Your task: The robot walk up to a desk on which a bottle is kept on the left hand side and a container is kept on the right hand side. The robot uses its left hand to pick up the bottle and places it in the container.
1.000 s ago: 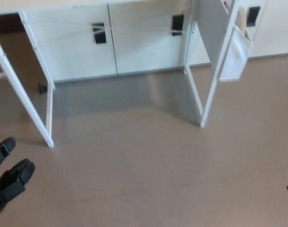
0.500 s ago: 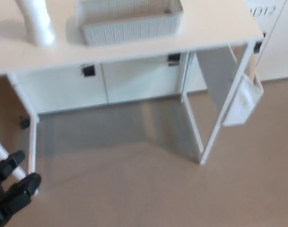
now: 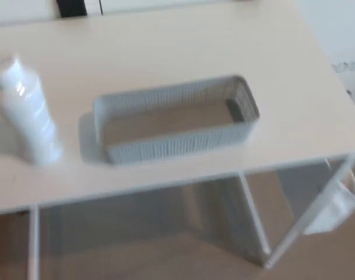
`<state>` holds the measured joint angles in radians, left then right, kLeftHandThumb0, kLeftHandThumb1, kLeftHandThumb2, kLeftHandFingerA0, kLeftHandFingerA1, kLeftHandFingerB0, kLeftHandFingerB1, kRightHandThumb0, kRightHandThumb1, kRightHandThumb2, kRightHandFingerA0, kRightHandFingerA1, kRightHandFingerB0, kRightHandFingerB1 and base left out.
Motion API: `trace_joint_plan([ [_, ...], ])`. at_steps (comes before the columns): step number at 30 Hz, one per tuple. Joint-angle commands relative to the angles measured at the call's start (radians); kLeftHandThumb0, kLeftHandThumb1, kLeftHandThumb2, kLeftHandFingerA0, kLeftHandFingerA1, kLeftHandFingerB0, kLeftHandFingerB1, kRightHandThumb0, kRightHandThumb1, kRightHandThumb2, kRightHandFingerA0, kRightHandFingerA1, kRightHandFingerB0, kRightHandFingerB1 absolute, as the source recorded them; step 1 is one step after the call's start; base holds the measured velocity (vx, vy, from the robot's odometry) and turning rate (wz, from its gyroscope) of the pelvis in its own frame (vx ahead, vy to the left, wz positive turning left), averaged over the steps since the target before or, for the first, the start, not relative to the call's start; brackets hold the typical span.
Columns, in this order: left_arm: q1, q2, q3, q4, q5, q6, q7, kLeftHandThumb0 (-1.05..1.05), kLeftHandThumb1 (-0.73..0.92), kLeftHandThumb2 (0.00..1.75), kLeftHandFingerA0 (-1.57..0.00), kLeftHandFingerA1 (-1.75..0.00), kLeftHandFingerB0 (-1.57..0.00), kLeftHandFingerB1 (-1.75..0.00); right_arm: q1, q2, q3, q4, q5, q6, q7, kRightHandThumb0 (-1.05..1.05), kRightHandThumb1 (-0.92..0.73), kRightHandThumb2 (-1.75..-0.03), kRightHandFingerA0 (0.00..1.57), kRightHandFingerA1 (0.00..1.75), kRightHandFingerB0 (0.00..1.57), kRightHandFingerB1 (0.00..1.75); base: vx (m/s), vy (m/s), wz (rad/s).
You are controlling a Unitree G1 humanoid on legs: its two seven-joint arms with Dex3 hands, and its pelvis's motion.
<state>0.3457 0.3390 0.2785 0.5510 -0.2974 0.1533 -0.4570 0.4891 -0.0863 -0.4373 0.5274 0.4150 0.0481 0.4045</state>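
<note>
A white plastic bottle (image 3: 27,114) stands upright on the left of the pale desk top (image 3: 165,46). To its right, a small gap away, sits a grey ribbed rectangular container (image 3: 176,119), and nothing lies inside it. Neither of my hands shows in the head view. The picture is somewhat blurred.
The desk's front edge (image 3: 183,181) runs across the lower part of the picture, with white legs (image 3: 256,224) and brown floor below. A white bag (image 3: 336,209) hangs off the desk's right side. A dark object (image 3: 72,7) stands behind the desk at the top left.
The view has moved in over the desk: floor and cabinets take up less of the picture and the desk top with bottle and container now fills most of it. My left hand has dropped out of view.
</note>
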Motion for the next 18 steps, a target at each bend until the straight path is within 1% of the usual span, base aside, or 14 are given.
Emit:
trace_joint_plan([
  [1, 0.062, 0.075, 0.076, 0.141, -0.046, 0.057, -0.093, -0.18, 0.7, 0.63, -0.26, -0.44, -0.13, -0.35, 0.001, -0.044, -0.008, 0.13, -0.019, -0.141, 0.099, -0.11, -0.33, -0.82, 0.46, 0.69, 0.09, 0.51, 0.43, 0.018, 0.41],
  [2, 0.074, 0.087, 0.084, 0.181, -0.044, 0.05, -0.114, -0.13, 0.51, 0.93, -0.2, -0.55, -0.06, -0.48, 0.003, -0.044, -0.006, 0.141, -0.022, -0.156, 0.102, -0.1, -0.34, -0.83, 0.46, 0.68, 0.09, 0.51, 0.41, 0.017, 0.12],
  [3, 0.082, 0.094, 0.084, 0.197, -0.039, 0.042, -0.125, -0.13, 0.51, 0.93, -0.2, -0.55, -0.06, -0.48, 0.004, -0.045, -0.006, 0.155, -0.021, -0.165, 0.107, -0.1, -0.34, -0.83, 0.46, 0.68, 0.09, 0.51, 0.4, 0.021, 0.14],
  [4, 0.085, 0.111, 0.074, 0.235, -0.03, 0.043, -0.16, -0.23, 0.72, 0.65, -0.26, -0.5, -0.14, -0.38, -0.012, -0.048, -0.012, 0.183, -0.01, -0.167, 0.124, -0.11, -0.51, -0.55, 0.43, 0.61, 0.15, 0.38, 0.37, 0.041, -0.06],
  [5, 0.083, 0.14, 0.007, 0.289, 0.057, -0.064, -0.158, -0.36, 0.76, 0.62, -0.21, -0.38, -0.27, -0.4, -0.031, -0.054, -0.012, 0.206, -0.01, -0.179, 0.125, -0.15, -0.49, -0.54, 0.44, 0.6, 0.17, 0.38, 0.37, 0.05, -0.08],
  [6, 0.082, 0.156, -0.039, 0.315, 0.12, -0.143, -0.145, -0.36, 0.76, 0.62, -0.21, -0.38, -0.27, -0.4, -0.039, -0.057, -0.01, 0.212, -0.014, -0.186, 0.12, -0.15, -0.49, -0.54, 0.44, 0.6, 0.17, 0.38, 0.35, 0.066, -0.14],
  [7, 0.083, 0.18, -0.11, 0.349, 0.21, -0.256, -0.113, -0.38, 0.77, 0.62, -0.22, -0.36, -0.31, -0.41, -0.038, -0.057, -0.011, 0.201, -0.013, -0.181, 0.114, -0.16, -0.5, -0.56, 0.44, 0.61, 0.15, 0.38, 0.13, 0.106, -0.16],
  [8, 0.082, 0.185, -0.125, 0.36, 0.22, -0.277, -0.105, -0.38, 0.77, 0.62, -0.22, -0.36, -0.31, -0.41, -0.033, -0.055, -0.012, 0.197, -0.01, -0.181, 0.115, -0.16, -0.5, -0.56, 0.44, 0.61, 0.15, 0.38, 0.09, 0.113, -0.22],
  [13, 0.04, 0.199, -0.148, 0.385, 0.207, -0.292, -0.104, -0.38, 0.77, 0.62, -0.22, -0.36, -0.31, -0.41, -0.053, -0.05, -0.015, 0.195, -0.004, -0.184, 0.111, -0.16, -0.5, -0.56, 0.44, 0.61, 0.15, 0.38, 0.04, 0.183, -0.21],
  [16, 0.022, 0.206, -0.158, 0.395, 0.2, -0.299, -0.104, -0.38, 0.77, 0.62, -0.22, -0.36, -0.31, -0.41, -0.063, -0.047, -0.016, 0.195, -0.001, -0.184, 0.109, -0.16, -0.5, -0.56, 0.44, 0.61, 0.15, 0.38, -0.06, 0.486, -0.22],
  [18, 0.019, 0.214, -0.165, 0.407, 0.197, -0.312, -0.106, -0.38, 0.77, 0.62, -0.22, -0.36, -0.31, -0.41, -0.059, -0.043, -0.018, 0.198, -0.001, -0.189, 0.112, -0.16, -0.5, -0.56, 0.44, 0.61, 0.15, 0.38, -0.15, 0.22, -0.1],
])
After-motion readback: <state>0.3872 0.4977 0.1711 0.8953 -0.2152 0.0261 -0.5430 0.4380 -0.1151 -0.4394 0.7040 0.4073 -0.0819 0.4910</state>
